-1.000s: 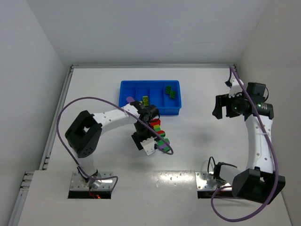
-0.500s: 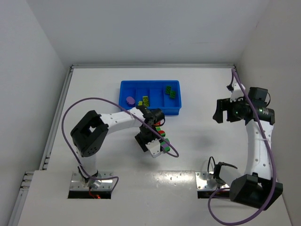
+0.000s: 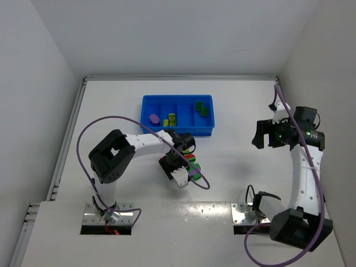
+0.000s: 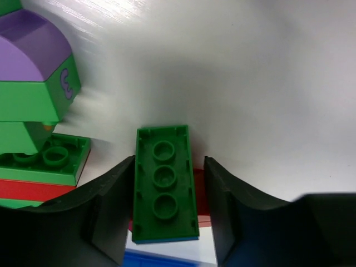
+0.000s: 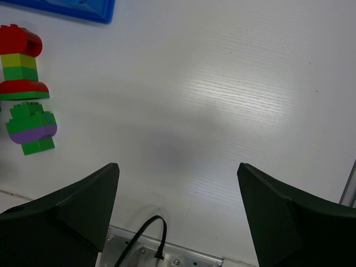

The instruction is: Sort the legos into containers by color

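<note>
Fingers [image 4: 111, 200] of the left end effector [image 4: 168, 162] flank a flat green lego [image 4: 165, 186], too close to tell whether they pinch it. A mixed-colour lego stack [image 4: 33, 111] stands just beside. The blue tray [image 3: 178, 132] lies near on the counter [image 3: 233, 100]. The right end effector [image 5: 177, 167] hangs spread, well apart.

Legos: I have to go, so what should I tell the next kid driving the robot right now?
Left gripper: jaws either side of a flat green brick; grip unclear.
Right gripper: open, empty.
Done: blue tray holds a purple piece in its left compartment, yellow-green bricks next to it, green bricks in the right one.
Left to do: pull apart the mixed stacks by the left gripper and sort them; no red in the tray yet.
</note>
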You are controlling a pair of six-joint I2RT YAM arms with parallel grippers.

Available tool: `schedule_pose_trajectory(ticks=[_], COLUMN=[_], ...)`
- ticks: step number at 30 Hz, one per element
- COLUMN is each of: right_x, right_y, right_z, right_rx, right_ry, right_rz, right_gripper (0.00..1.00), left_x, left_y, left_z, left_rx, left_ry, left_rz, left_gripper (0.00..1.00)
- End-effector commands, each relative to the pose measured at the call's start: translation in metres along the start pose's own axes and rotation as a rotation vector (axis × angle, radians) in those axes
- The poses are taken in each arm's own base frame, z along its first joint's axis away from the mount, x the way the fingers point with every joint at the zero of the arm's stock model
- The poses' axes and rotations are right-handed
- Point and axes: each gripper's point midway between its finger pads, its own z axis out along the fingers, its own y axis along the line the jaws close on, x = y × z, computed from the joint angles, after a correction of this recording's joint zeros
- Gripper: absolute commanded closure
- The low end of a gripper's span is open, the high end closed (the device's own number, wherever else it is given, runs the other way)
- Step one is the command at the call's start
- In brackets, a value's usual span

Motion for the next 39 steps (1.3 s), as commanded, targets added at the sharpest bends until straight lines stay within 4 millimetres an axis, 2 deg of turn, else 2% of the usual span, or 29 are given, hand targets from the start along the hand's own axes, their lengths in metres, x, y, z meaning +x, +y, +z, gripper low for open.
schedule_pose_trajectory(ticks=[1, 6, 9, 11, 12, 13, 14, 15, 16, 17, 18, 19, 20, 21, 22, 24, 25, 27, 28, 29, 30, 31, 32, 33, 34, 35, 37, 38, 39], right_x=[0.000, 0.001, -0.001, -0.001, -0.003, -0.004, -0.006, -0.011, -0.014, -0.017, -0.024, -0.027, -0.032, -0.038, -0.039, -0.053, -0.064, -0.074, -0.088, -0.098, -0.113, -0.121, -0.130, -0.141, -0.146, -0.152, -0.156, -0.163, -0.169], right_y=[0.001, 0.001, 0.004, 0.006, 0.008, 0.011, 0.012, 0.019, 0.021, 0.025, 0.029, 0.034, 0.039, 0.040, 0.042, 0.053, 0.059, 0.071, 0.071, 0.074, 0.082, 0.080, 0.085, 0.105, 0.105, 0.120, 0.136, 0.140, 0.158], right_z=[-0.002, 0.000, 0.000, 0.002, 0.004, 0.004, 0.009, 0.009, 0.012, 0.014, 0.018, 0.020, 0.021, 0.024, 0.028, 0.023, 0.021, 0.020, 0.022, 0.018, 0.017, 0.022, 0.020, 0.018, 0.024, 0.030, 0.037, 0.038, 0.038], right_rx=[-0.007, -0.010, -0.030, -0.046, -0.069, -0.085, -0.108, -0.148, -0.173, -0.199, -0.241, -0.270, -0.311, -0.332, -0.359, -0.437, -0.481, -0.535, -0.533, -0.523, -0.521, -0.470, -0.446, -0.458, -0.406, -0.386, -0.384, -0.362, -0.387], right_ry=[-0.020, -0.012, -0.020, -0.016, -0.025, -0.032, -0.031, -0.054, -0.066, -0.073, -0.094, -0.101, -0.115, -0.136, -0.133, -0.172, -0.211, -0.244, -0.311, -0.341, -0.402, -0.423, -0.453, -0.469, -0.472, -0.471, -0.470, -0.486, -0.510], right_rz=[-0.004, 0.000, 0.000, 0.004, 0.004, 0.004, 0.009, 0.019, 0.018, 0.044, 0.052, 0.056, 0.083, 0.085, 0.106, 0.145, 0.168, 0.186, 0.156, 0.191, 0.137, 0.137, 0.106, 0.056, 0.056, 0.023, 0.008, 0.015, 0.004], right_gripper=[0.12, 0.14, 0.14, 0.15, 0.15, 0.15, 0.15, 0.15, 0.16, 0.16, 0.16, 0.16, 0.16, 0.16, 0.16, 0.16, 0.16, 0.16, 0.16, 0.16, 0.16, 0.16, 0.16, 0.16, 0.16, 0.16, 0.16, 0.16, 0.16], left_x=[-0.005, -0.012, -0.010, -0.017, -0.017, -0.027, -0.031, -0.035, -0.032, -0.045, -0.048, -0.042, -0.051, -0.048, -0.034, -0.026, -0.009, 0.011, 0.031, 0.038, 0.047, 0.063, 0.071, 0.081, 0.088, 0.103, 0.116, 0.133, 0.137], left_y=[-0.001, -0.003, -0.004, 0.002, 0.010, 0.018, 0.026, 0.051, 0.050, 0.061, 0.069, 0.086, 0.093, 0.100, 0.112, 0.119, 0.122, 0.123, 0.124, 0.125, 0.124, 0.124, 0.122, 0.121, 0.119, 0.122, 0.122, 0.123, 0.124], left_z=[0.001, 0.005, 0.005, 0.000, -0.013, -0.021, -0.032, -0.059, -0.075, -0.090, -0.105, -0.139, -0.158, -0.173, -0.201, -0.235, -0.260, -0.279, -0.295, -0.302, -0.308, -0.317, -0.329, -0.332, -0.335, -0.335, -0.343, -0.347, -0.350], left_rx=[0.015, 0.027, 0.027, 0.009, -0.012, -0.037, -0.063, -0.142, -0.148, -0.168, -0.190, -0.263, -0.279, -0.304, -0.379, -0.426, -0.461, -0.485, -0.507, -0.510, -0.520, -0.526, -0.561, -0.568, -0.540, -0.587, -0.627, -0.697, -0.712], left_ry=[0.022, 0.022, 0.031, -0.003, -0.031, -0.111, -0.160, -0.213, -0.275, -0.396, -0.458, -0.529, -0.646, -0.703, -0.778, -0.925, -1.039, -1.141, -1.244, -1.304, -1.361, -1.503, -1.582, -1.651, -1.711, -1.710, -1.745, -1.750, -1.747], left_rz=[0.030, 0.018, -0.010, -0.040, -0.085, -0.118, -0.154, -0.179, -0.287, -0.333, -0.389, -0.508, -0.551, -0.608, -0.744, -0.842, -0.960, -1.075, -1.188, -1.232, -1.280, -1.372, -1.416, -1.470, -1.547, -1.603, -1.690, -1.760, -1.795], left_gripper=[0.45, 0.50, 0.64, 0.78, 0.84, 0.94, 0.97, 0.99, 1.00, 1.00, 1.00, 1.00, 1.00, 1.00, 1.00, 1.00, 1.00, 1.00, 1.00, 1.00, 1.00, 1.00, 1.00, 1.00, 1.00, 1.00, 1.00, 1.00, 1.00])
